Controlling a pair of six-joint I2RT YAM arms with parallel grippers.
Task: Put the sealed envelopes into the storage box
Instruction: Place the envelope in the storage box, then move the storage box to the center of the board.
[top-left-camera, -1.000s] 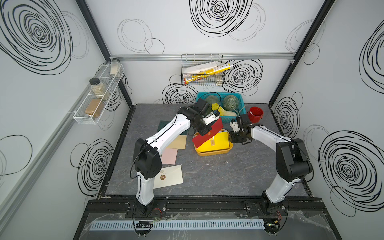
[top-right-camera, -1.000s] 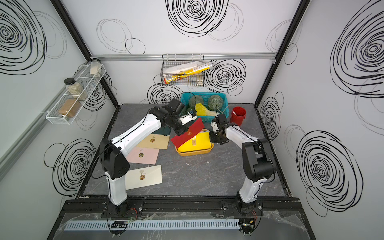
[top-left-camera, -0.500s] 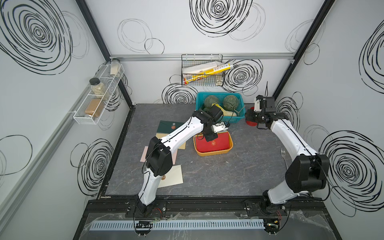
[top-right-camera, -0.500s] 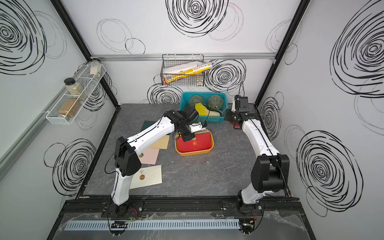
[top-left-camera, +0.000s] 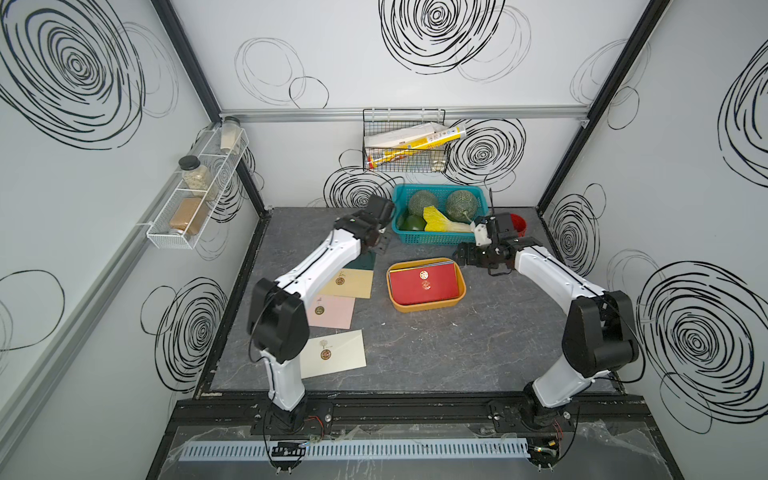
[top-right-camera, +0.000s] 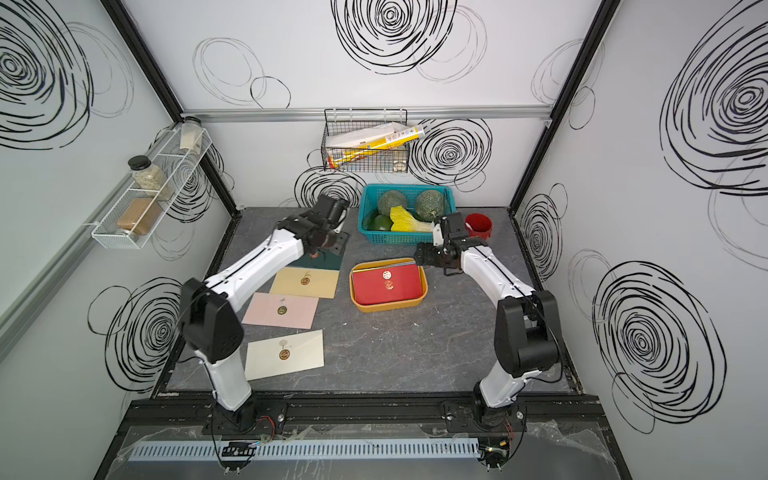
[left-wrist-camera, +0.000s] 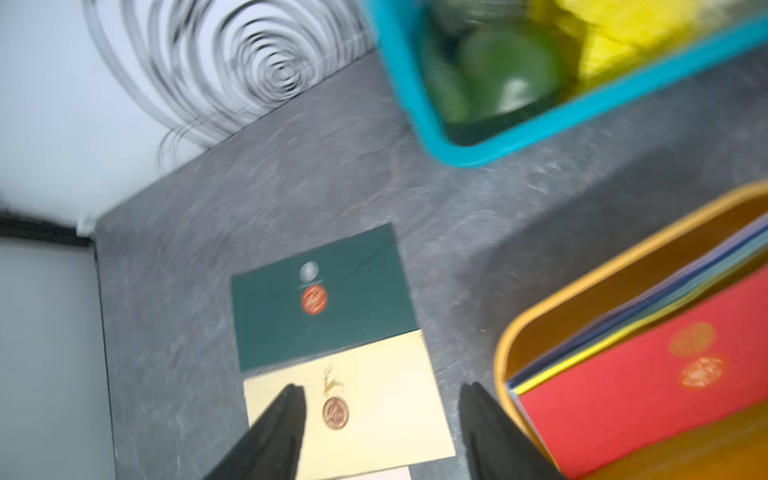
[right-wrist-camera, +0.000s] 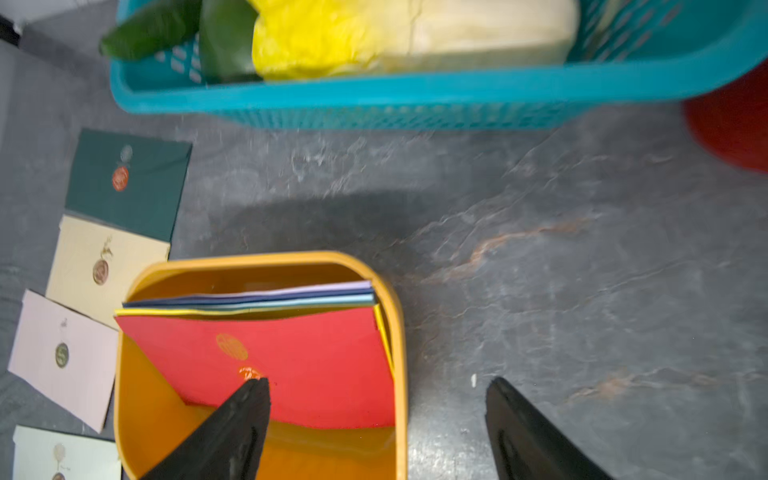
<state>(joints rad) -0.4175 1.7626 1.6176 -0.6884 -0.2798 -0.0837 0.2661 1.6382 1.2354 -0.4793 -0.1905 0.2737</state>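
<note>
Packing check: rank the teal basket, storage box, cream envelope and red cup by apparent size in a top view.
1. teal basket
2. storage box and cream envelope, about alike; envelope nearer the camera
3. red cup

Walls (top-left-camera: 415, 75): white panels with black scribbled spirals, on three sides.
Posts (top-left-camera: 189, 66): black, one at each back corner.
Rail (top-left-camera: 399, 113): aluminium, across the back wall, above and beyond the left gripper (left-wrist-camera: 382, 390) and the right gripper (right-wrist-camera: 378, 382).
Tabletop (top-left-camera: 415, 353): dark grey, stone-veined, beneath both grippers.
Wire shelf (top-left-camera: 195, 195): white, on the side wall out past the left gripper, higher than it.
Wire basket (top-left-camera: 405, 145): black, hung on the back wall beyond both grippers.
Light: even, with soft shadows.
</note>
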